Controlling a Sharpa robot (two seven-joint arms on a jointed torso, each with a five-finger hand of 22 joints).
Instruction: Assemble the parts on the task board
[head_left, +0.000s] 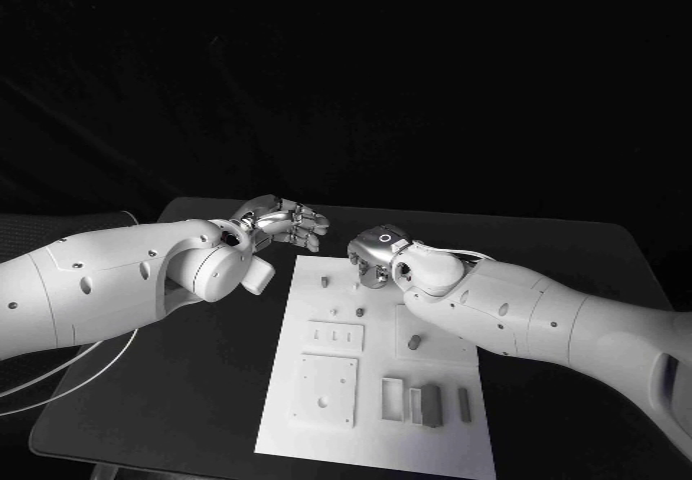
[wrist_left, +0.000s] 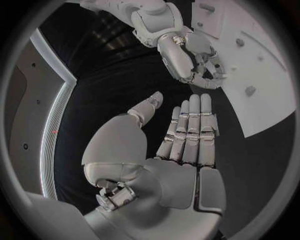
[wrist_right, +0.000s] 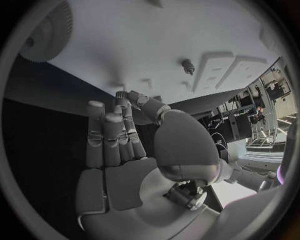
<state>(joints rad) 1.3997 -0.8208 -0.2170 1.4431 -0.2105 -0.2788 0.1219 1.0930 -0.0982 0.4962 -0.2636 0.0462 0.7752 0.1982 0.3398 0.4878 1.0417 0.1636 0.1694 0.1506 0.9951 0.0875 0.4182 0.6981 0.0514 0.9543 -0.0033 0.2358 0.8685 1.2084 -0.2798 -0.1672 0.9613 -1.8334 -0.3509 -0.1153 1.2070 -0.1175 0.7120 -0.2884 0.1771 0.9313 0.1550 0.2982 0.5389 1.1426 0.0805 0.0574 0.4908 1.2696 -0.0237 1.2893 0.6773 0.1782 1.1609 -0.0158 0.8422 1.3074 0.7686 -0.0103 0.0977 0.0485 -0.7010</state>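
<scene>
The white task board (head_left: 378, 418) lies in the middle of the black table. Small grey parts rest on it: one near its far left (head_left: 325, 282), one in the middle (head_left: 415, 342), and a few long ones near the front (head_left: 430, 405). My right hand (head_left: 378, 256) hovers over the board's far edge, fingers partly bent, thumb close to a fingertip, a small ridged piece held between them. A small peg (wrist_right: 187, 66) stands on the board (wrist_right: 187, 35) beyond its fingertips. My left hand (head_left: 283, 222) floats off the board's far left corner, fingers straight, thumb apart, palm empty (wrist_left: 187, 135).
White raised blocks (head_left: 327, 388) with holes sit on the board's left half, and a slotted block (head_left: 392, 398) near the front. A white toothed round piece (wrist_right: 45, 30) lies by the board's edge. Black table (head_left: 173, 400) spreads on both sides.
</scene>
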